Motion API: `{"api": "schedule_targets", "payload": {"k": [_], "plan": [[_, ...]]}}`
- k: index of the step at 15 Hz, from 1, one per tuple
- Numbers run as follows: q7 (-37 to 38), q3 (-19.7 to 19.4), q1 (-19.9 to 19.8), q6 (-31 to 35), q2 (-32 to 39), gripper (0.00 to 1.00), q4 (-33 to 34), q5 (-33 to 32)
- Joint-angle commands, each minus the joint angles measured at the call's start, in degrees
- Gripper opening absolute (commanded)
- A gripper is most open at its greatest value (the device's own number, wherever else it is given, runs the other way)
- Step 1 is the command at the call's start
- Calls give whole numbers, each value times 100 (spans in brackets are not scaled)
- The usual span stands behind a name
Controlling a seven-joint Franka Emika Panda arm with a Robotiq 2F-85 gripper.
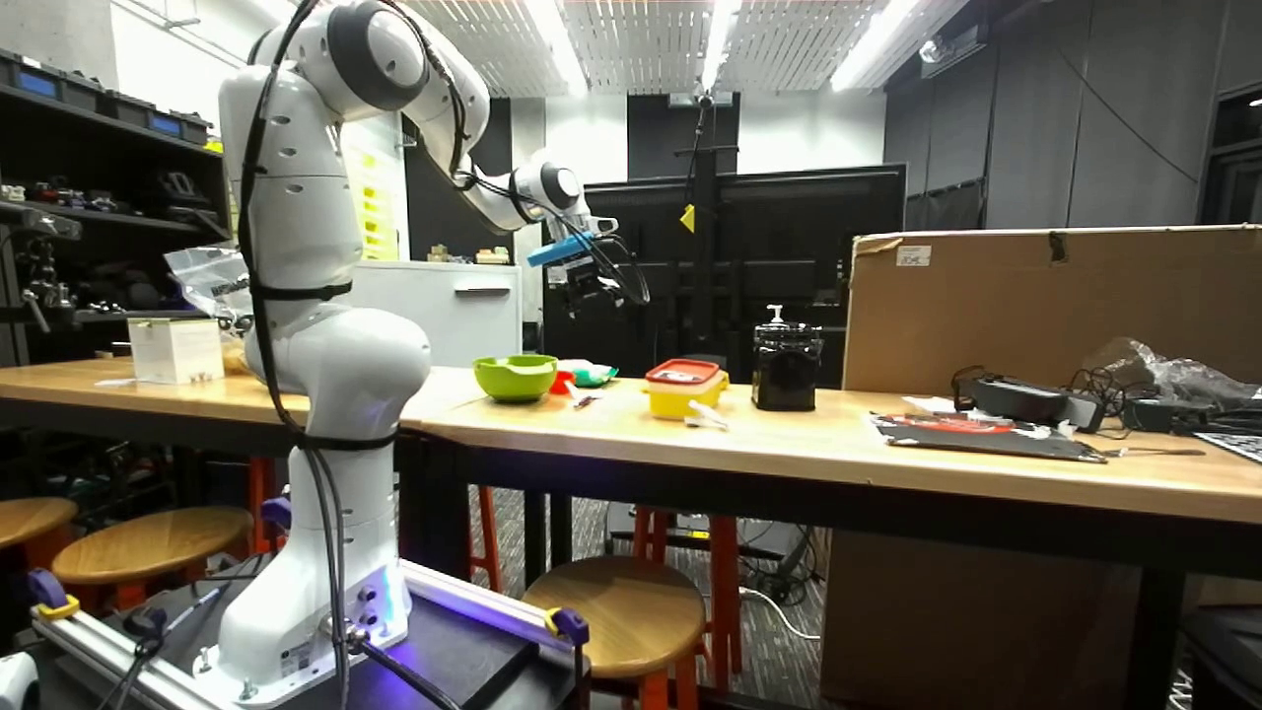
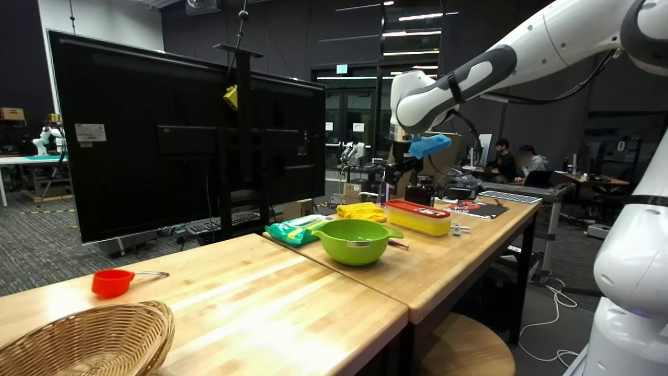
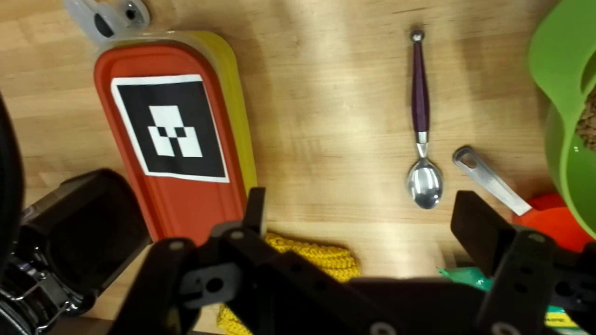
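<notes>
Jaw State and Item Count

Two wooden worktops (image 2: pixel 245 303) are shown meeting end to end in an exterior view. One white arm (image 1: pixel 340 355) is extended over the farther worktop. One gripper (image 3: pixel 359 211) is held well above the surface; its two fingers (image 3: pixel 254 209) are set wide apart. One green bowl (image 2: pixel 355 243) is placed near the meeting edges; brown granules (image 3: pixel 589 122) are seen in it. One black pump dispenser (image 1: pixel 787 367) is stood upright near one yellow container (image 2: pixel 419 224), fitted with one red lid (image 3: pixel 191 204) on which one black-and-white marker (image 3: pixel 170 128) is fixed. One green packet (image 2: pixel 297 230) and one yellow knitted cloth (image 2: pixel 361 211) are laid near each other. Two red cups (image 3: pixel 555 224) are counted: one is located beside the bowl, partly hidden; the second cup (image 2: pixel 112 283) is located on the nearer worktop. One purple-handled spoon (image 3: pixel 421 121) is located between the container and the bowl, below the gripper and separated from both fingers. In the wrist view, its metal end is shown near one fingertip.
</notes>
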Motion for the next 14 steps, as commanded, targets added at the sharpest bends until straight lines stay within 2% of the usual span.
{"api": "schedule_targets", "payload": {"k": [1,6,11,14], "plan": [[-91,-81,-60,156,138,100,40,-312],[-31,-99,-33,116,148,100,10,-199],[476,-59,-157,-16,320,100,21,-1327],[596,-91,-172,-121,425,100,42,-1677]]}}
